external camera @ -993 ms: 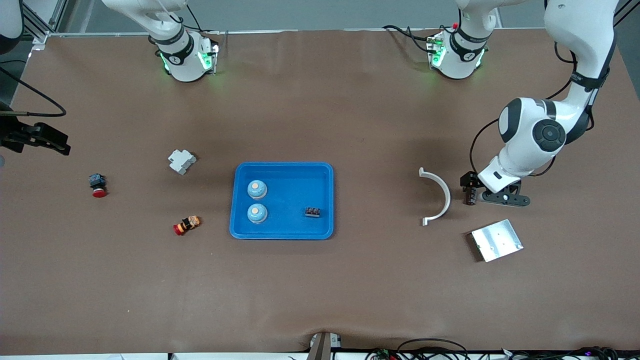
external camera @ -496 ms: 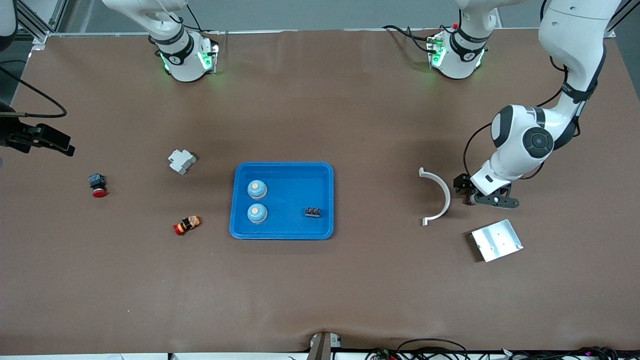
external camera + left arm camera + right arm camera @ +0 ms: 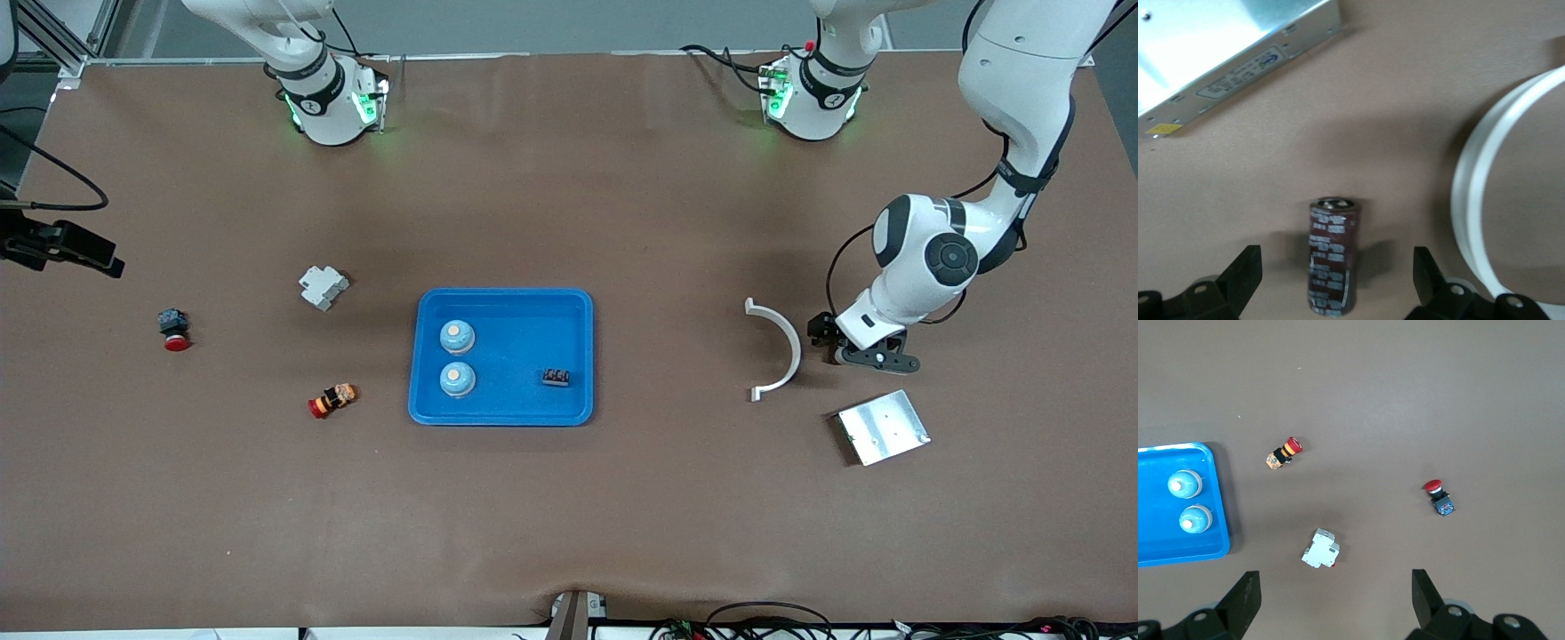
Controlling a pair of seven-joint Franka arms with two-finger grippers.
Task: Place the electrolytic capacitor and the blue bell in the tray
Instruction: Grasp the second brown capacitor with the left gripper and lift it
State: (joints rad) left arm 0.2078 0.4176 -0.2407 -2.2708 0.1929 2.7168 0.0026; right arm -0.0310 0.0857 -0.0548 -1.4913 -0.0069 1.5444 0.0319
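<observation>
The electrolytic capacitor [image 3: 1333,257], a dark brown cylinder with pale print, lies on its side on the brown table between the white arc and the silver box. My left gripper [image 3: 1335,261] is down around it, open, a black finger on each side and neither touching; in the front view the left gripper [image 3: 840,345] hides it. The blue tray [image 3: 520,307] lies mid-table. Two blue bells [image 3: 457,336] [image 3: 457,379] sit in it toward the right arm's end, with a small dark part [image 3: 556,377]. My right gripper [image 3: 1336,583] hangs open and empty, high over the right arm's end of the table [image 3: 84,253].
A white curved arc [image 3: 781,348] lies close beside the left gripper, and a silver metal box [image 3: 883,427] nearer the camera. Toward the right arm's end lie a white breaker [image 3: 323,286], a red-and-orange button [image 3: 332,400] and a red button on a dark base [image 3: 173,329].
My left gripper has come down and shifted slightly toward the white arc, so its fingers now straddle the capacitor. The right gripper has barely drifted.
</observation>
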